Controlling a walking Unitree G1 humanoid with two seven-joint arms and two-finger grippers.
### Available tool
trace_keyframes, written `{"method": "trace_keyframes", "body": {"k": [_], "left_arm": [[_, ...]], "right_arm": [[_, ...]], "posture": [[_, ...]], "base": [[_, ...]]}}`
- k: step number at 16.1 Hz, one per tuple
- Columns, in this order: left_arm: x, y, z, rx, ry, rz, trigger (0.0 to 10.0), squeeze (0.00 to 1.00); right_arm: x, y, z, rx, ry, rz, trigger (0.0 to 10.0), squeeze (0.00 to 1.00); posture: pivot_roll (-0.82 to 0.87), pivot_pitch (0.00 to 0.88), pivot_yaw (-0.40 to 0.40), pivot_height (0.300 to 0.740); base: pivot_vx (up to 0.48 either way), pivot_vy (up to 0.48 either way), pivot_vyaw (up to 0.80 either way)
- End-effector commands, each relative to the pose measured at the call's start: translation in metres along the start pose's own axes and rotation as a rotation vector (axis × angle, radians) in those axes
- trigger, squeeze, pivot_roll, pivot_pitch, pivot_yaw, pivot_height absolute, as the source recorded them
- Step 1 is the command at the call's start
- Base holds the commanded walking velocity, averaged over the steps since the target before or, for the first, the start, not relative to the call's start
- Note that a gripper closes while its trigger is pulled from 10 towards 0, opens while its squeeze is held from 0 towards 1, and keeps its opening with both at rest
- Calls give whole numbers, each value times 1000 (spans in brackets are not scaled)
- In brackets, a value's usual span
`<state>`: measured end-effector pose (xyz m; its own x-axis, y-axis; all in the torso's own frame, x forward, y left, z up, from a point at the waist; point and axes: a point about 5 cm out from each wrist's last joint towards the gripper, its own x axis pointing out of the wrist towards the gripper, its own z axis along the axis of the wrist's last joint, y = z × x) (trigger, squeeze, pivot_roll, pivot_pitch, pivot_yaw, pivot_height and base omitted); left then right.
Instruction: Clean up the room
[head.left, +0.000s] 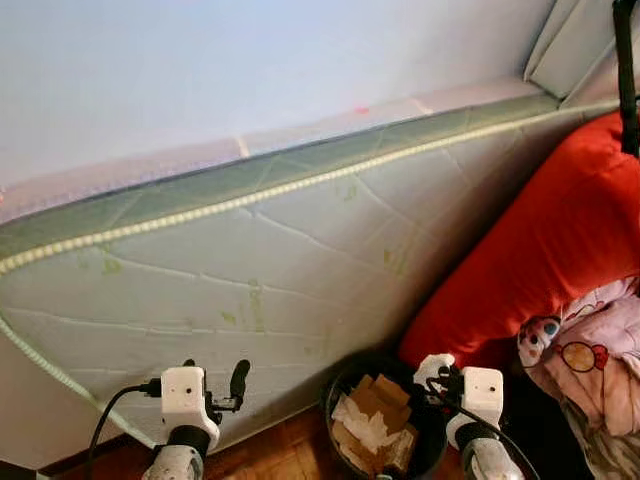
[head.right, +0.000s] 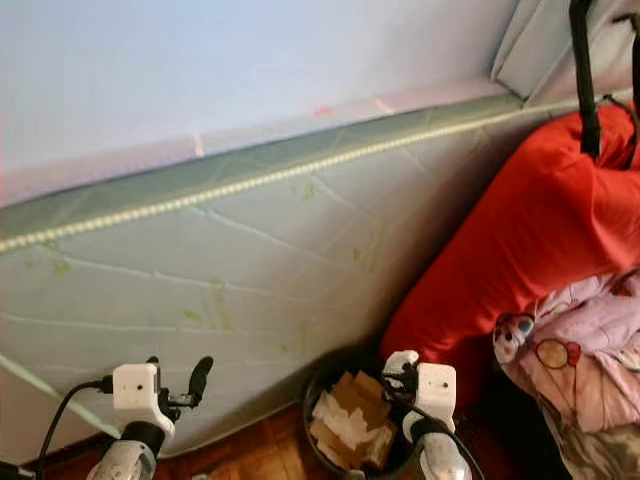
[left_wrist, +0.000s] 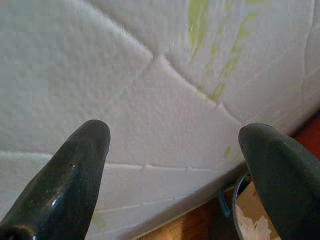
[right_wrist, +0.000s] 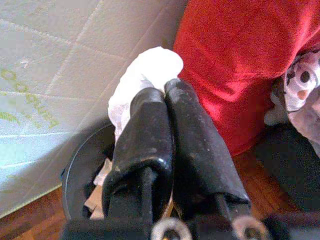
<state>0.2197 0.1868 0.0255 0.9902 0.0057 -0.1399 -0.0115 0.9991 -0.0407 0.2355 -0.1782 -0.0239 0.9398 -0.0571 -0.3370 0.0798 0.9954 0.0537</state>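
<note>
A black waste bin (head.left: 345, 385) stands on the wooden floor against the mattress side, holding cardboard scraps and white paper (head.left: 365, 425). My right gripper (head.left: 434, 369) hovers over the bin's right rim, shut on a crumpled white tissue (right_wrist: 150, 75) that bulges past the fingertips. My left gripper (head.left: 215, 380) is open at the lower left, facing the quilted mattress side (left_wrist: 165, 100), with nothing between its fingers (left_wrist: 75, 170).
The white mattress (head.left: 250, 270) with green piping runs across the view. A big red cushion (head.left: 540, 240) leans to the right of the bin, with pink patterned bedding (head.left: 590, 350) beside it. Wooden floor (head.left: 290, 455) shows at the bottom.
</note>
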Motion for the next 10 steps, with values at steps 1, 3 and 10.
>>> {"method": "trace_keyframes", "body": {"k": [1,3,10], "left_arm": [[-2,0,-2,15,20,0,10000,0],[-1,1,0,15,15,2,10000,0],[0,2,1,14,14,7,10000,0]], "right_arm": [[-3,-3,-3,4,9,-12,10000,0],[-2,-2,-4,0,16,-6,10000,0],[0,-3,-3,-1,26,-12,10000,0]], "posture": [[-39,130,-85,655],[-33,131,-86,655],[-35,131,-86,655]], "base": [[0,0,0],[0,0,0],[0,0,0]]}}
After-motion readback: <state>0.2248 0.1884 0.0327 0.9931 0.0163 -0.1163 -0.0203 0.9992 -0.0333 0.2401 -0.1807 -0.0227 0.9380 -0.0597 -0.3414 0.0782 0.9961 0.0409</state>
